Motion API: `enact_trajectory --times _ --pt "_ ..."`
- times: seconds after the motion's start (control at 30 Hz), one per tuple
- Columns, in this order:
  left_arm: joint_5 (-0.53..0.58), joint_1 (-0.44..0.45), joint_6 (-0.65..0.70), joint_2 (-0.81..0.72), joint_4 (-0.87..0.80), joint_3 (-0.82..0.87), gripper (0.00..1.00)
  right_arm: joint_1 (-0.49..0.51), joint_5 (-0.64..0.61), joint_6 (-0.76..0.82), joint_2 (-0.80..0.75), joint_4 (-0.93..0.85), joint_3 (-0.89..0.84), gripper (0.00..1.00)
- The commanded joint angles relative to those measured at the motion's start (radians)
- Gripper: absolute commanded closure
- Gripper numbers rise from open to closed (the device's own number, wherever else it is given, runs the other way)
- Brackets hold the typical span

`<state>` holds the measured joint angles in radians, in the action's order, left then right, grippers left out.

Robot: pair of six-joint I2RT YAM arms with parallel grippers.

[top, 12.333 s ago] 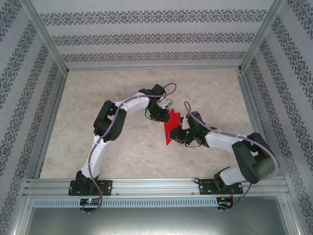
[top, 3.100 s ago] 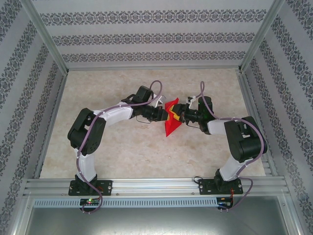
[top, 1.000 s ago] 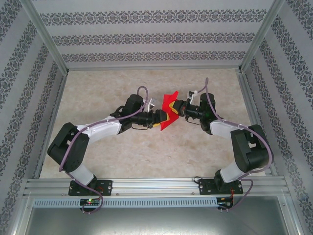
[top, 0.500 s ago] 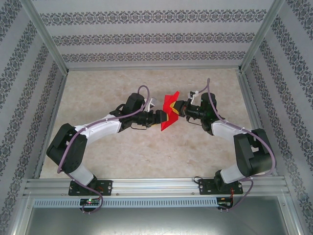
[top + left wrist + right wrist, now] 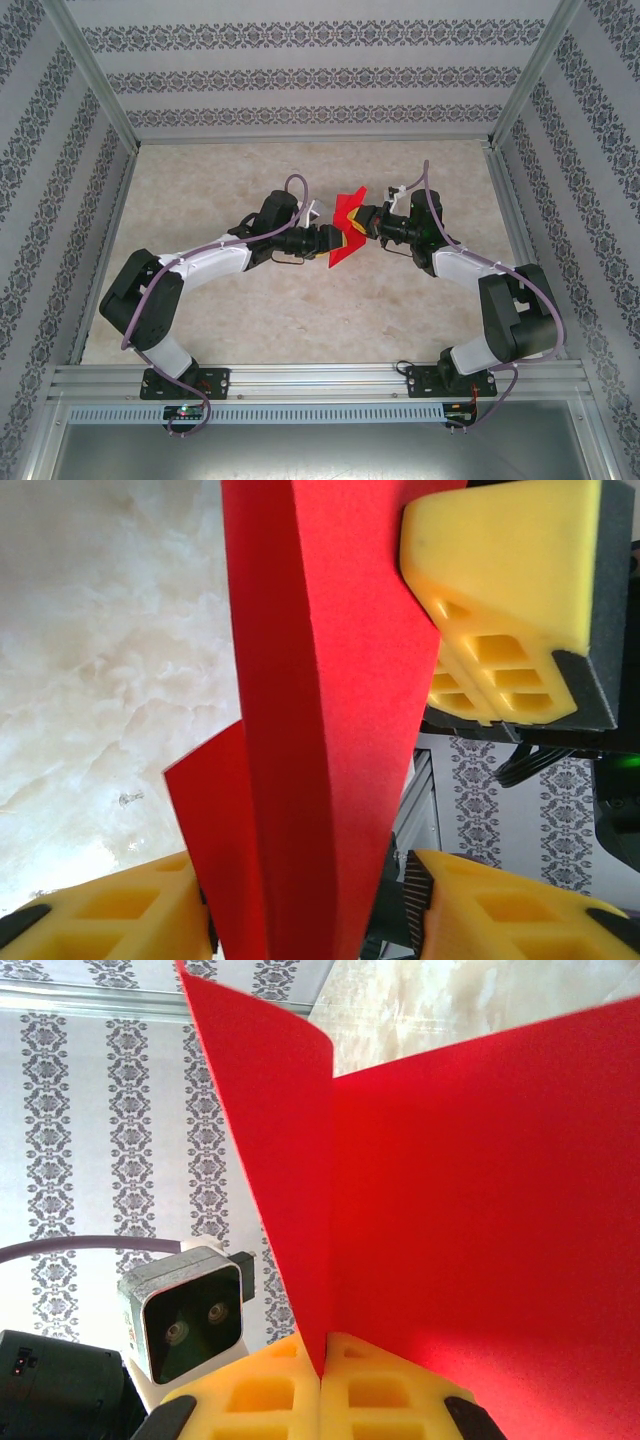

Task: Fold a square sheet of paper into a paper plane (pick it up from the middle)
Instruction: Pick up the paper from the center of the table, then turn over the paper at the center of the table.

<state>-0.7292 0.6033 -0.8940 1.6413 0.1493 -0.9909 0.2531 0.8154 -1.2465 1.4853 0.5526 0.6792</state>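
Setting: pale marbled table top (image 5: 250, 320) inside an aluminium frame (image 5: 320, 378), with patterned wallpaper panels (image 5: 320, 75) standing on three sides. I am viewing it remotely through the overhead camera and both wrist cameras.

Item: thin, bright red sheet of paper (image 5: 347, 222), plain and unmarked. It is hanging in the air above the middle of the table, between the two grippers, and touching no surface that I can make out. From above it is showing a bent, zigzag outline. Seen from the right wrist, the sheet (image 5: 480, 1210) is meeting itself along one sharp crease. Seen from the left wrist, the sheet (image 5: 320, 730) is running upright as a narrow folded band with a shorter flap beside it.

Progress, as I am judging it: pick-up done and at least one crease in, with a pointed nose and wings already folded. Most of the folding is done, so I am rating the task late.

Right gripper (image 5: 362, 222): its yellow pads (image 5: 250, 1395) are pressing together on the creased edge, so it is carrying the paper.

Left gripper (image 5: 333, 240): the jaws are standing partly apart, straddling the lower part of the band. One yellow finger (image 5: 110, 910) is touching the flap. The other is sitting just beside the paper with a slim gap showing, so I am reading this gripper as not yet clamping.
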Motion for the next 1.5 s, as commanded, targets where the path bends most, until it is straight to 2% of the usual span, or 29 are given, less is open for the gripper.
enact_trajectory --times 0.0,0.5,0.63,0.93,1.07,1.17,1.33,1.47 --pt "-0.019 0.012 0.015 0.009 0.003 -0.027 0.52 0.0 -0.011 0.034 0.0 0.015 0.012 1.0" --pt "-0.019 0.011 0.058 0.012 -0.071 -0.06 0.8 -0.008 -0.003 0.053 0.023 0.015 0.007 1.0" --pt "-0.019 0.008 0.069 0.013 -0.089 -0.065 0.85 -0.008 -0.004 0.059 0.029 0.014 0.006 0.99" --pt "-0.011 -0.008 0.116 -0.007 -0.154 -0.081 0.9 -0.022 -0.018 0.137 0.02 -0.082 0.033 0.71" --pt "0.041 -0.014 0.203 -0.015 -0.281 -0.116 0.9 -0.044 -0.06 0.248 -0.029 -0.248 0.054 0.57" --pt "0.172 -0.014 0.367 -0.015 -0.522 -0.213 0.9 -0.064 -0.102 0.35 -0.082 -0.406 0.079 0.52" --pt "0.65 0.018 0.639 0.006 -0.906 -0.395 0.9 -0.099 -0.183 0.511 -0.162 -0.637 0.122 0.46" --pt "1.021 0.062 0.745 0.049 -1.057 -0.466 0.89 -0.12 -0.195 0.58 -0.192 -0.723 0.15 0.41"
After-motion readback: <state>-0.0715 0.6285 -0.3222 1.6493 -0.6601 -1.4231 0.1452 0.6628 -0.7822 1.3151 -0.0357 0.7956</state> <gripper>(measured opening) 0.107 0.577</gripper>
